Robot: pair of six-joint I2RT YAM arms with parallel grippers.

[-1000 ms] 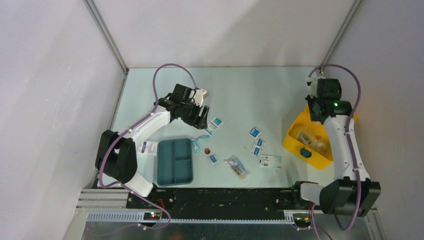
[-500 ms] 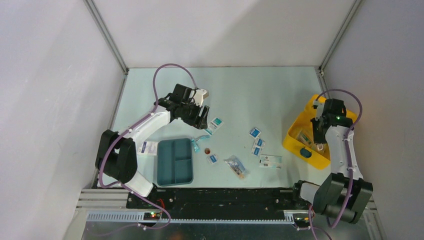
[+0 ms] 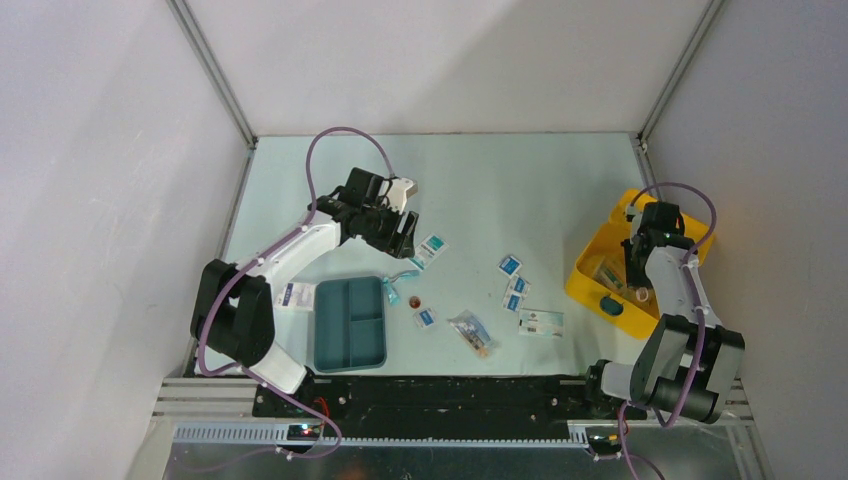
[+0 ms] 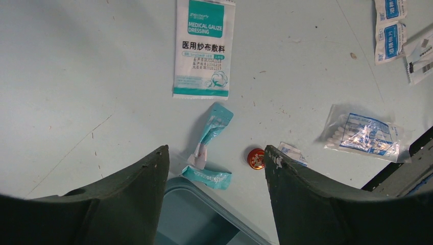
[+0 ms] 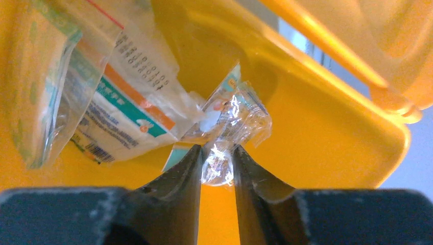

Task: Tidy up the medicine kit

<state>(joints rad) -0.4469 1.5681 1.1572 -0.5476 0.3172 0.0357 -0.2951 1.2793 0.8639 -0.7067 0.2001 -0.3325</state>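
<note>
medicine kit (image 3: 588, 283); packet (image 4: 204, 48) "medical gauze dressing"

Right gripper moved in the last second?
Yes. Top view: from beyond the far corner of the medicine kit, the right gripper came toward the near edge, down into it, pinching a clear packet.

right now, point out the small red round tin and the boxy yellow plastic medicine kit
small red round tin (image 4: 256, 158), left wrist view, middle of its lid
boxy yellow plastic medicine kit (image 3: 590, 293), top external view, front wall
</note>
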